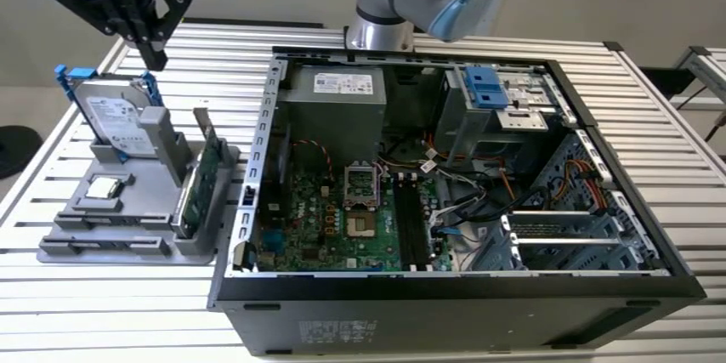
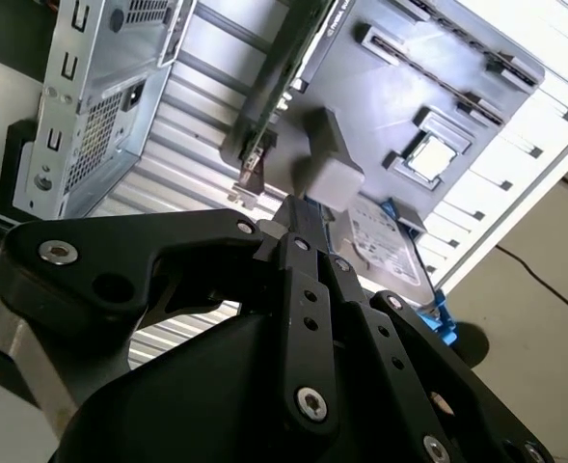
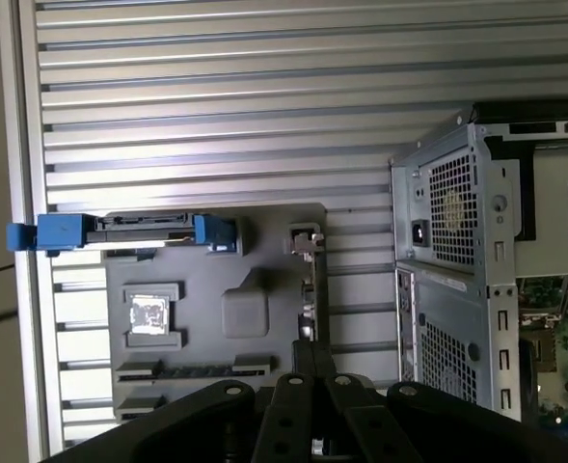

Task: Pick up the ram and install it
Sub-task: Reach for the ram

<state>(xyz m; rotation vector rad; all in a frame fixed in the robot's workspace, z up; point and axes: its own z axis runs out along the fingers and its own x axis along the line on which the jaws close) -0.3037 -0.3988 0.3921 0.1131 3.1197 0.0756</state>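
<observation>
Pressed together tip to tip, the black hand (image 1: 152,57) hangs in the air over the slatted metal counter (image 1: 136,312), pointing down, at the exterior view's upper left. Just below its tips and a little to one side, a silver hard drive (image 1: 114,116) with blue rails stands upright in a grey holder (image 1: 102,214) that rests on the counter. Both wrist views look past the closed fingers (image 2: 308,289) down onto that holder (image 3: 264,251). The first wrist view shows the hard drive (image 3: 148,230) edge-on, and a small square processor chip (image 3: 149,315) lying flat in a pocket beneath the hand. A green expansion card (image 1: 195,189) stands on its edge at the holder's side nearest the computer case (image 1: 454,291), farther from the hand than the hard drive. The ram (image 3: 197,369) looks to be the long, thin dark strip seated between two grey end clips along the holder's edge (it is slim and partly shadowed, so I cannot be fully certain). It sits well below the hand and apart from it, and the second wrist view shows the same strip (image 2: 426,56). Beside the holder, the open computer case lies on its side with its green motherboard (image 1: 329,227) facing up, well apart from the hand.
</observation>
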